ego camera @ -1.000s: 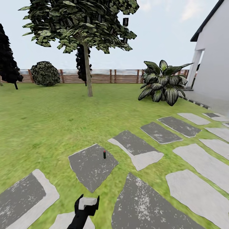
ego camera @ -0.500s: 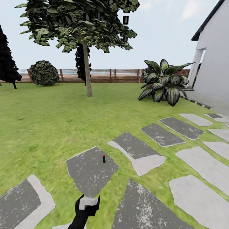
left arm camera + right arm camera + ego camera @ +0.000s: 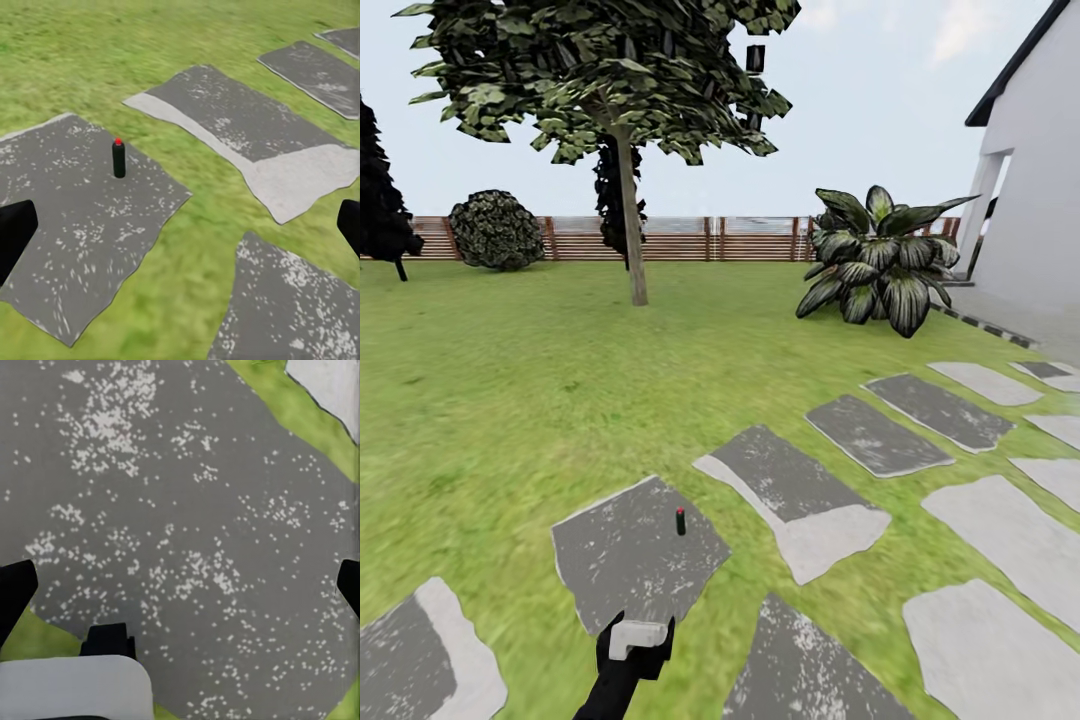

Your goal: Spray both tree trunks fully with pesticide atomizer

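Observation:
The pesticide atomizer (image 3: 680,521) is a small dark bottle with a red top, standing upright on a dark grey stepping stone (image 3: 630,560). My left gripper (image 3: 638,630) hangs low in the head view, short of the bottle and apart from it. In the left wrist view the atomizer (image 3: 118,157) stands ahead of the left gripper (image 3: 180,229), whose black fingertips (image 3: 15,234) are spread wide, open and empty. One tree (image 3: 600,70) stands far off on the lawn with a bare grey-brown tree trunk (image 3: 630,235). My right gripper (image 3: 180,589) is open over a speckled stone.
Grey stepping stones (image 3: 800,490) run across the grass to the right toward a white house (image 3: 1040,220). A broad-leaved plant (image 3: 880,265) stands near it. A slat fence (image 3: 710,240), a round shrub (image 3: 495,230) and a dark cypress (image 3: 380,200) line the far edge.
The whole head view has shifted as the robot rolled forward. The atomizer and stones now sit lower and nearer in the picture. The left gripper keeps its place in the view.

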